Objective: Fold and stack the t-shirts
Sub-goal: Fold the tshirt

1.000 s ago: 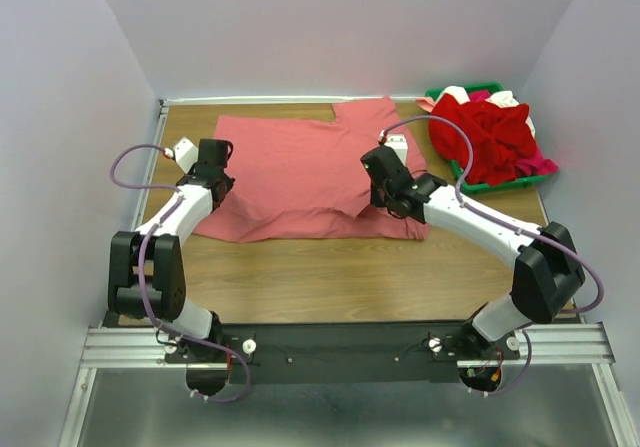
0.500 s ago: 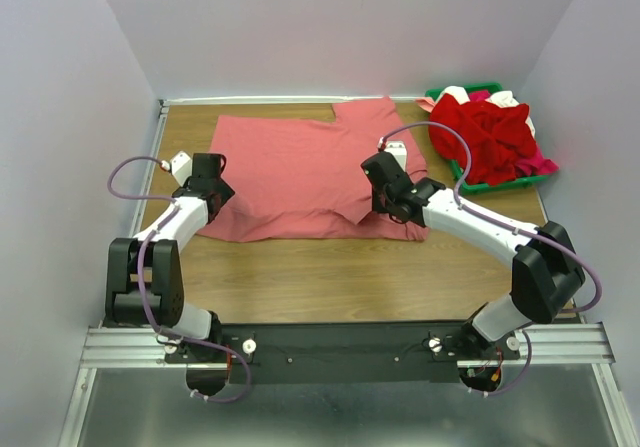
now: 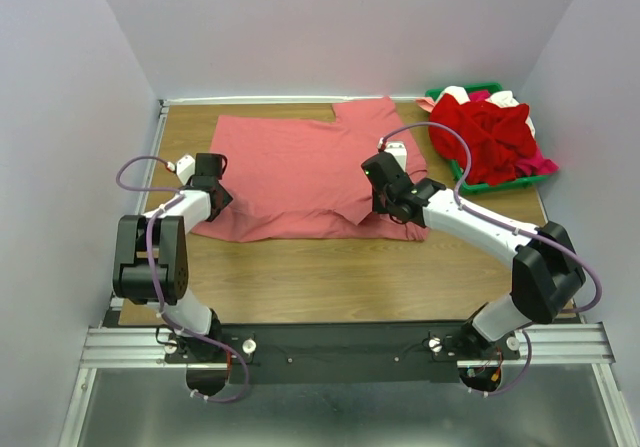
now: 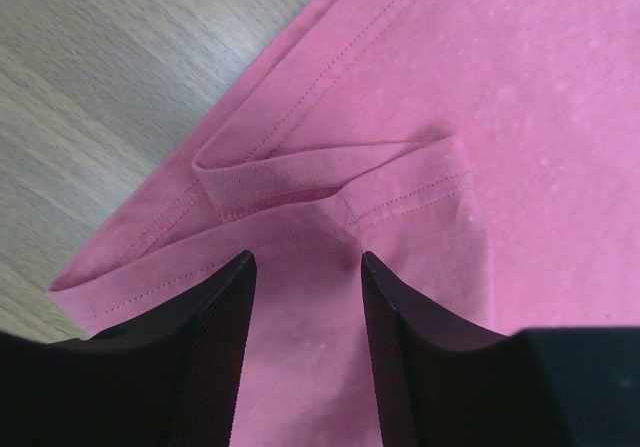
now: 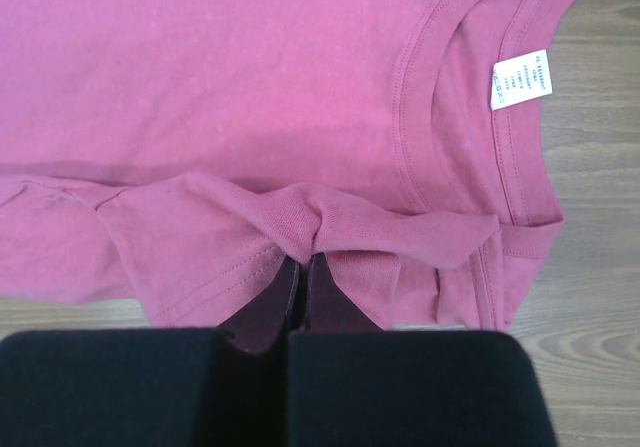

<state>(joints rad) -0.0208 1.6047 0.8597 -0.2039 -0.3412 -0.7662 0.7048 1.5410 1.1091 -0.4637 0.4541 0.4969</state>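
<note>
1. Two arms reach over a wooden bench [image 3: 300, 267], where a salmon-pink t-shirt [image 3: 300, 167] lies spread out and mostly flat across the middle.
2. The left pincer [image 4: 305, 292] hangs over the shirt's left edge with its fingers [image 4: 222, 347] spread apart. Only flat cloth shows in the gap, and nothing is pinched.
3. Just ahead of that pincer a strip of hem is turned back on itself, close to the bare wood.
4. The right pincer [image 5: 300, 272] is pressed together on a bunched ridge of the same shirt, at its near right part close to the neck opening.
5. A small white label [image 5: 522, 79] sits inside the collar, up and to the right of the pinched fold in the right wrist view.
6. At the far right corner a green tray [image 3: 485, 185] holds a heap of other t-shirts [image 3: 490, 132]. They are mostly bright red, with bits of white and magenta, and the heap sits near the pink shirt's right side.
</note>
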